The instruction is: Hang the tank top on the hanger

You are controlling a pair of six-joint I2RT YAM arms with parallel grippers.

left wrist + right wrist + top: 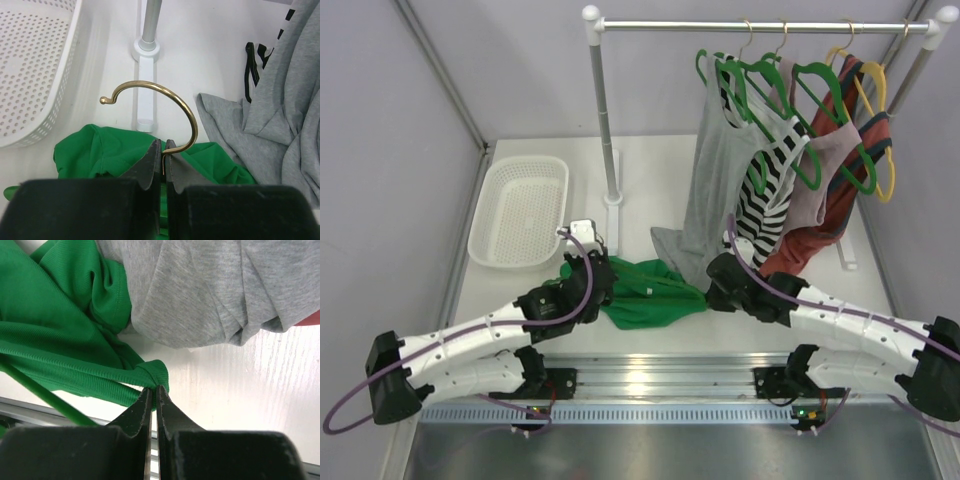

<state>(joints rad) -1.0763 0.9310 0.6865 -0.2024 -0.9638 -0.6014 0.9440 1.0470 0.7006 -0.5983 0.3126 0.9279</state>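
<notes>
The bright green tank top [645,292] lies crumpled on the white table between my two arms. My left gripper [592,272] is at its left end, shut on the stem of the hanger's brass hook [145,83]. In the left wrist view the hook curves up and to the left above the left gripper [162,146], with green fabric [100,147] beneath. My right gripper [153,389] is shut on a ribbed edge of the tank top [50,315]. A thin green arm of the hanger [45,393] runs under the fabric. Only part of the hanger is hidden by the cloth.
A white perforated basket [520,210] sits at the back left. The clothes rack's post [603,120] stands behind the tank top. A grey tank top [715,190], a striped top [765,195] and a rust garment [820,230] hang down to the table beside my right gripper [717,280].
</notes>
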